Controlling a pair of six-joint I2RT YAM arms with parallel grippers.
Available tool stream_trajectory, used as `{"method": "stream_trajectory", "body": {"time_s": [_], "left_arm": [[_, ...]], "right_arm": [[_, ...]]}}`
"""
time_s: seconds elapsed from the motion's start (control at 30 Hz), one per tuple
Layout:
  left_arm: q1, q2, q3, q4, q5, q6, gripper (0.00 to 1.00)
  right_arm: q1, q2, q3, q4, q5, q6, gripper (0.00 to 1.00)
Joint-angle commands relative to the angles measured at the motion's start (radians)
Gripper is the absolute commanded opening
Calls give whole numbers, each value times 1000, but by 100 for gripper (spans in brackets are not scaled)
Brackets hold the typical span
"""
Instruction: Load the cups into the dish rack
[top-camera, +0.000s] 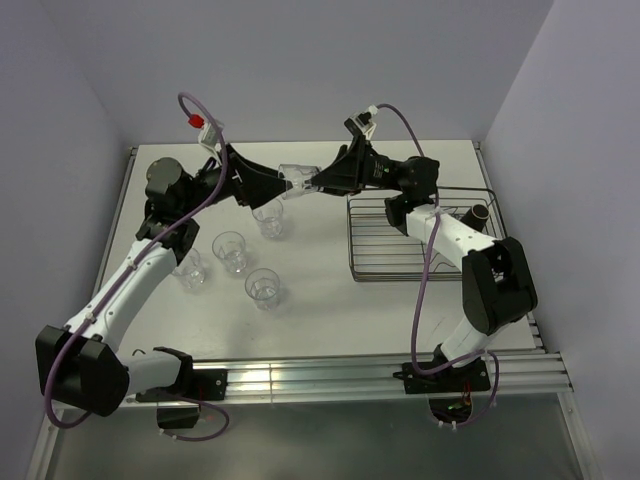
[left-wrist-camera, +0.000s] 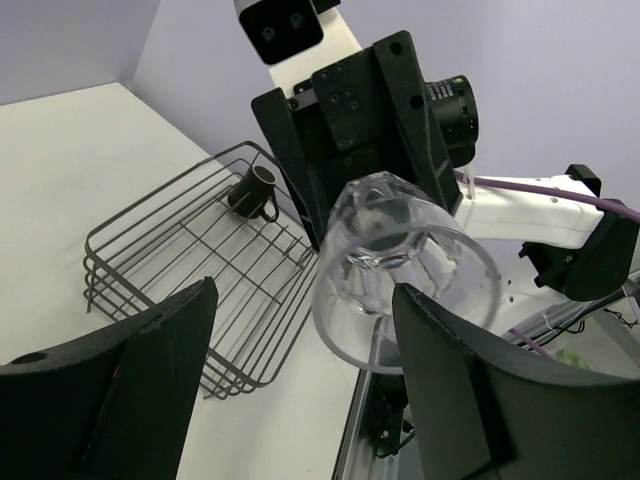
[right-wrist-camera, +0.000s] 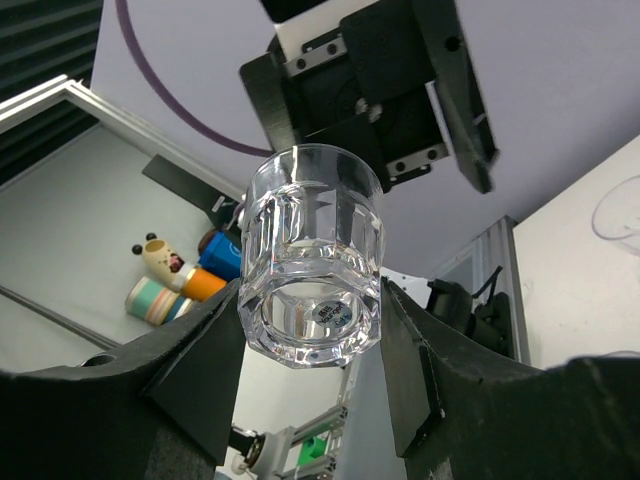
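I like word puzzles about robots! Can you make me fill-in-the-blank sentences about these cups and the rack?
1. The left gripper stands ____ around the lifted tumbler.
2. The ____ gripper is shut on that tumbler.
3. The dish rack holds only one brown ____.
4. ____ more tumblers stand on the table.
Missing words: open; right; mug; four.

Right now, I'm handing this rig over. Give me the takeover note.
Left gripper: jaws open, either side of the clear tumbler, in mid-air.
Right gripper: jaws shut on that tumbler, left of the dish rack.
Done: brown mug is in the dish rack.
Left: rack the held tumbler, then four more tumblers standing on the table.
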Motion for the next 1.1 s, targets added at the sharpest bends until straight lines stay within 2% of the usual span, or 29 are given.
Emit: {"method": "stream_trajectory", "body": {"time_s": [0.0, 0.3, 0.37, 0.53, 0.6, 0.63, 0.7, 0.73, 0.77, 0.83, 1.07], "left_arm": [[0, -60, 14, -20, 1, 31, 79], [59, -146, 5, -88, 17, 31, 86], [75, -160, 13, -152, 21, 72, 86], [81, -157, 68, -356, -26, 259, 86], [81, -141, 94, -463, -67, 298, 86], [81, -134, 97, -479, -74, 319, 85], [81, -131, 93, -488, -75, 318, 85], [81, -128, 90, -484, -74, 315, 85], [81, -126, 85, -480, -74, 312, 85], [81, -117, 90, -486, -78, 319, 85], [81, -89, 120, -591, -101, 376, 83]], "right_arm": [[-25, -51, -2, -16, -10, -56, 36], [-137, -149, -100, -113, -49, -146, 36], [-186, -188, -120, -194, -61, -207, 36], [-330, -251, -148, -402, -162, -341, 24], [-395, -297, -143, -673, -188, -535, 24], [-425, -328, -115, -983, -185, -780, 25], [-449, -341, -43, -1343, -138, -1071, 24], [-458, -331, 35, -1603, -68, -1185, 24], [-461, -328, 68, -1691, -25, -1350, 24], [-478, -325, 123, -1859, 93, -1494, 23], [-513, -299, 310, -2214, 454, -1830, 22]]}}
